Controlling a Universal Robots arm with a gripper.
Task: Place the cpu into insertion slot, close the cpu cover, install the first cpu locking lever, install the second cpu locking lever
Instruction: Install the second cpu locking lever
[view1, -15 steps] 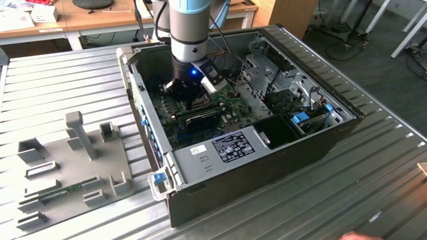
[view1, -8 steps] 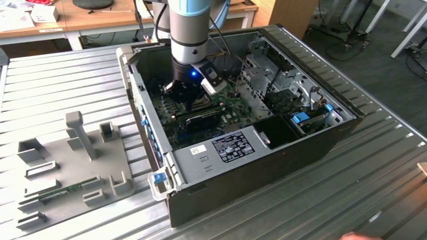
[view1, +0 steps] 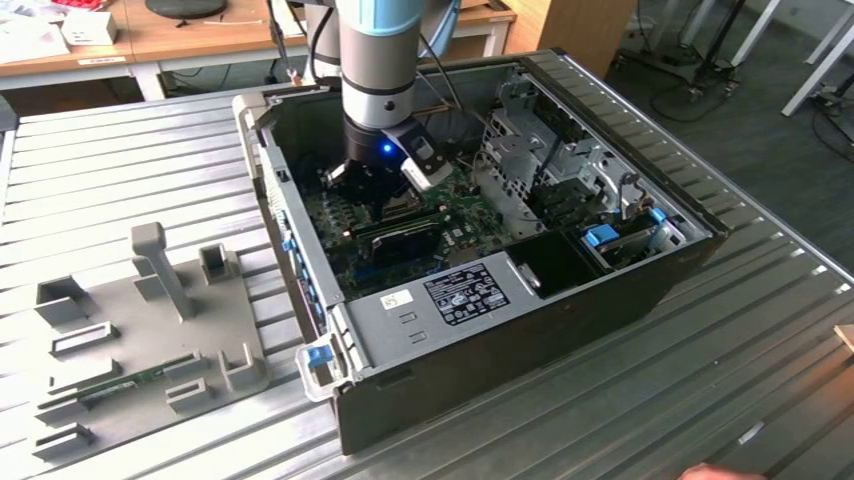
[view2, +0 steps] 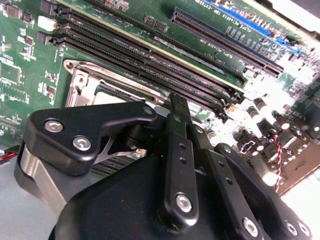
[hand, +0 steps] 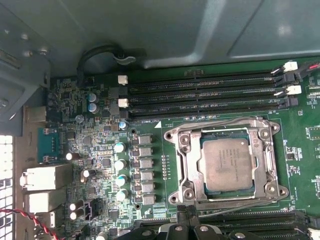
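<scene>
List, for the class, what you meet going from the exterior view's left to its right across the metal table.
Grey fixture tray → blue latch on the case's corner → gripper over the green board → blue drive-bay tabs.

- Robotics lab or test workshop, not a home.
- Open desktop computer case lies on its side at centre of the exterior view, side panel off, green motherboard exposed.
- It sits on a ribbed metal worktable that runs across the whole frame.
- Grey fixture plate with upright holders at 8 o'clock, typical parts jig.
- Industrial robot arm comes down from 12 o'clock into the case.
- Wooden desks at 11 o'clock, papers on top.
- Dark floor with stand legs and cables at 1–2 o'clock.
</scene>
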